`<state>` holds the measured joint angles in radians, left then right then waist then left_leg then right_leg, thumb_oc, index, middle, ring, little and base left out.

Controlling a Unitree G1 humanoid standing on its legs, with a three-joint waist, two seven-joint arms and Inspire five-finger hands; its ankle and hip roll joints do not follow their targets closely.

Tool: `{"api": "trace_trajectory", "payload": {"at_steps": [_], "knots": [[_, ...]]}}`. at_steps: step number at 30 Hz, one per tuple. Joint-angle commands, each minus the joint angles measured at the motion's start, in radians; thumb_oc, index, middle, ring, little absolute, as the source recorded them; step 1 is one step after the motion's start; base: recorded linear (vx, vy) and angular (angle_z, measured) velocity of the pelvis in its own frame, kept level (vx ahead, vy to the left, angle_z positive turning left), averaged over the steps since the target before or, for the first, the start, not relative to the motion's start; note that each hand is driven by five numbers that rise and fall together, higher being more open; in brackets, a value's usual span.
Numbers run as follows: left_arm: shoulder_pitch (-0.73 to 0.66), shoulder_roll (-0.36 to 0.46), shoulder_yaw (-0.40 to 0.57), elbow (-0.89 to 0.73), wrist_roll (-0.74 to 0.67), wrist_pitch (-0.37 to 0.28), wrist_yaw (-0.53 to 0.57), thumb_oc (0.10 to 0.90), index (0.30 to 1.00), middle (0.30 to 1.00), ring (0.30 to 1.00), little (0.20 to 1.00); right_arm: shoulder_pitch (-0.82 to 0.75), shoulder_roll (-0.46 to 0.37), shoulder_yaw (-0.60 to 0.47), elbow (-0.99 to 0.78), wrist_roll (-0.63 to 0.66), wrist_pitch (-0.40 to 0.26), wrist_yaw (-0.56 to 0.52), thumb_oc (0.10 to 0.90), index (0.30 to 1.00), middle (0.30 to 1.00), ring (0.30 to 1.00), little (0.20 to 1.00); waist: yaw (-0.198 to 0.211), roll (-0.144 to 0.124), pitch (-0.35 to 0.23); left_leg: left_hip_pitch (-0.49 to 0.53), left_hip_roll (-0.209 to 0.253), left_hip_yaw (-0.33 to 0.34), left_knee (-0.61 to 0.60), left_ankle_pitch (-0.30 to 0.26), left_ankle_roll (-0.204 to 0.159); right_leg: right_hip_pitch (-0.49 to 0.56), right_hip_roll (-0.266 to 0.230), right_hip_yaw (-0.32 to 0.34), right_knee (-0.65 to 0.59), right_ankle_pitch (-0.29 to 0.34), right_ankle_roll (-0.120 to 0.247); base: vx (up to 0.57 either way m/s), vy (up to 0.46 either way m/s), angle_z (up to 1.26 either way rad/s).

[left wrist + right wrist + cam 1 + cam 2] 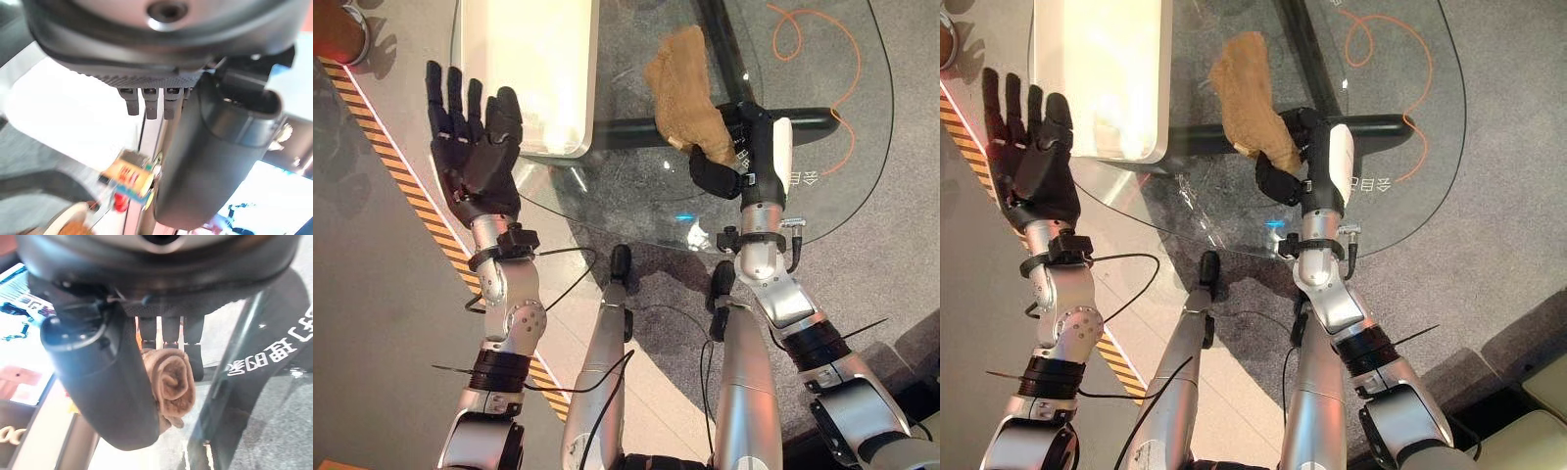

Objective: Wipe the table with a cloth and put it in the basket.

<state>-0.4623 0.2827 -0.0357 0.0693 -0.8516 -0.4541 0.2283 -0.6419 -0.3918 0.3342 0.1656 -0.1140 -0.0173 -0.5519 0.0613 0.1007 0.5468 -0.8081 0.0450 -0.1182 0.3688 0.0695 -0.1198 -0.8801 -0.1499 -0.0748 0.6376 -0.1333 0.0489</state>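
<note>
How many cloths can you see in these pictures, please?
1: the tan cloth is gripped in the right hand over the glass table. None elsewhere visible.

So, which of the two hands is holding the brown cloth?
The right hand: its fingers are curled round the brown cloth above the glass table. The left hand is open and holds nothing.

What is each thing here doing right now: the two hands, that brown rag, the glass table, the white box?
Right robot hand: curled round the cloth, over the glass.
Left robot hand: open, fingers straight, holding nothing, raised beside the table.
Cloth: bunched and rolled in the right robot hand's grip, its free end spread over the glass.
Glass table: transparent, floor and dark frame visible through it.
White container: upright on the table, apart from the cloth.
</note>
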Motion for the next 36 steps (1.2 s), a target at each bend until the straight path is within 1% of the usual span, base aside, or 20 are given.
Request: {"api": "trace_trajectory", "payload": {"at_steps": [1, 5, 6, 8, 9, 17, 18, 19, 20, 22, 26, 32, 36], "knots": [[-0.032, 0.039, 0.041, -0.151, -0.020, -0.030, -0.095, 0.800, 0.900, 0.900, 0.900, 0.900, -0.093, 0.033, -0.045, -0.281, -0.053, -0.211, 0.006, 0.100, 0.300, 0.300, 0.300, 0.200, -0.015, -0.008, -0.027, 0.047, -0.115, 0.112, 0.024, -0.084, 0.132, 0.065, 0.109, -0.031, -0.113, 0.047, -0.020, 0.00, 0.000, 0.00], [-0.033, 0.044, 0.022, -0.150, -0.069, 0.014, -0.146, 0.800, 0.900, 0.900, 0.900, 0.900, -0.087, 0.029, -0.040, -0.295, -0.045, -0.230, 0.011, 0.100, 0.300, 0.300, 0.300, 0.200, -0.018, -0.010, -0.027, 0.049, -0.114, 0.114, 0.023, -0.083, 0.132, 0.068, 0.111, -0.032, -0.115, 0.050, -0.018, 0.00, 0.000, 0.00], [-0.037, 0.046, 0.017, -0.151, -0.083, 0.036, -0.155, 0.800, 0.900, 0.900, 0.900, 0.900, -0.089, 0.028, -0.039, -0.297, -0.042, -0.232, 0.012, 0.100, 0.300, 0.300, 0.300, 0.200, -0.019, -0.011, -0.027, 0.051, -0.113, 0.114, 0.022, -0.082, 0.132, 0.070, 0.111, -0.032, -0.117, 0.050, -0.018, 0.00, 0.000, 0.00], [-0.049, 0.051, -0.005, -0.146, -0.136, 0.123, -0.198, 0.800, 0.900, 0.900, 0.900, 0.900, -0.097, 0.021, -0.035, -0.310, -0.031, -0.236, 0.022, 0.100, 0.300, 0.300, 0.300, 0.200, -0.025, -0.013, -0.027, 0.052, -0.111, 0.118, 0.019, -0.080, 0.132, 0.071, 0.111, -0.031, -0.121, 0.053, -0.016, 0.00, 0.000, 0.00], [-0.054, 0.054, -0.013, -0.144, -0.155, 0.138, -0.211, 0.800, 0.900, 0.900, 0.900, 0.900, -0.100, 0.018, -0.033, -0.316, -0.025, -0.235, 0.026, 0.100, 0.300, 0.300, 0.300, 0.200, -0.027, -0.013, -0.027, 0.053, -0.110, 0.119, 0.018, -0.080, 0.131, 0.072, 0.111, -0.031, -0.123, 0.055, -0.015, 0.00, 0.000, 0.00], [-0.072, 0.058, -0.044, -0.158, -0.241, 0.179, -0.271, 0.800, 0.900, 0.900, 0.900, 0.900, -0.109, 0.014, -0.016, -0.339, -0.010, -0.236, 0.042, 0.100, 0.300, 0.300, 0.300, 0.200, -0.035, -0.012, -0.027, 0.055, -0.109, 0.125, 0.013, -0.077, 0.130, 0.074, 0.111, -0.026, -0.130, 0.060, -0.012, 0.00, 0.000, 0.00], [-0.078, 0.052, -0.047, -0.160, -0.265, 0.201, -0.289, 0.800, 0.900, 0.900, 0.900, 0.900, -0.110, 0.017, -0.010, -0.340, -0.014, -0.236, 0.045, 0.100, 0.300, 0.300, 0.300, 0.200, -0.036, -0.013, -0.027, 0.056, -0.109, 0.126, 0.012, -0.077, 0.130, 0.075, 0.111, -0.026, -0.132, 0.061, -0.012, 0.00, 0.000, 0.00], [-0.079, 0.051, -0.048, -0.160, -0.270, 0.206, -0.293, 0.800, 0.900, 0.900, 0.900, 0.900, -0.110, 0.018, -0.009, -0.340, -0.014, -0.237, 0.045, 0.100, 0.300, 0.300, 0.300, 0.200, -0.036, -0.013, -0.027, 0.056, -0.109, 0.126, 0.012, -0.077, 0.130, 0.075, 0.111, -0.026, -0.133, 0.061, -0.012, 0.00, 0.000, 0.00], [-0.086, 0.048, -0.056, -0.169, -0.294, 0.233, -0.301, 0.800, 0.900, 0.900, 0.900, 0.900, -0.113, 0.019, -0.003, -0.345, -0.011, -0.234, 0.052, 0.100, 0.300, 0.300, 0.300, 0.200, -0.038, -0.014, -0.027, 0.055, -0.109, 0.127, 0.012, -0.076, 0.129, 0.073, 0.111, -0.026, -0.134, 0.062, -0.012, 0.00, 0.000, 0.00], [-0.097, 0.044, -0.066, -0.172, -0.322, 0.247, -0.304, 0.800, 0.900, 0.900, 0.900, 0.900, -0.119, 0.021, 0.004, -0.348, -0.007, -0.229, 0.061, 0.100, 0.300, 0.300, 0.300, 0.200, -0.040, -0.015, -0.027, 0.056, -0.109, 0.128, 0.012, -0.076, 0.129, 0.075, 0.110, -0.026, -0.137, 0.064, -0.012, 0.00, 0.000, 0.00], [-0.111, 0.032, -0.080, -0.179, -0.365, 0.273, -0.324, 0.800, 0.900, 0.900, 0.900, 0.900, -0.125, 0.028, 0.023, -0.352, -0.004, -0.224, 0.076, 0.100, 0.300, 0.300, 0.300, 0.200, -0.042, -0.016, -0.027, 0.055, -0.108, 0.130, 0.010, -0.076, 0.129, 0.076, 0.108, -0.025, -0.141, 0.066, -0.011, 0.00, 0.000, 0.00], [-0.132, 0.021, -0.096, -0.186, -0.393, 0.283, -0.348, 0.800, 0.900, 0.900, 0.900, 0.900, -0.145, 0.030, 0.052, -0.342, 0.001, -0.205, 0.089, 0.100, 0.300, 0.300, 0.300, 0.200, -0.043, -0.017, -0.027, 0.055, -0.109, 0.130, 0.007, -0.074, 0.127, 0.075, 0.108, -0.024, -0.144, 0.068, -0.011, 0.00, 0.000, 0.00], [-0.148, 0.011, -0.107, -0.196, -0.413, 0.314, -0.379, 0.800, 0.900, 0.900, 0.900, 0.900, -0.151, 0.032, 0.068, -0.334, 0.012, -0.194, 0.110, 0.100, 0.300, 0.300, 0.300, 0.200, -0.044, -0.019, -0.027, 0.057, -0.108, 0.132, 0.003, -0.073, 0.126, 0.078, 0.107, -0.026, -0.149, 0.068, -0.011, 0.00, 0.000, 0.00]]}}
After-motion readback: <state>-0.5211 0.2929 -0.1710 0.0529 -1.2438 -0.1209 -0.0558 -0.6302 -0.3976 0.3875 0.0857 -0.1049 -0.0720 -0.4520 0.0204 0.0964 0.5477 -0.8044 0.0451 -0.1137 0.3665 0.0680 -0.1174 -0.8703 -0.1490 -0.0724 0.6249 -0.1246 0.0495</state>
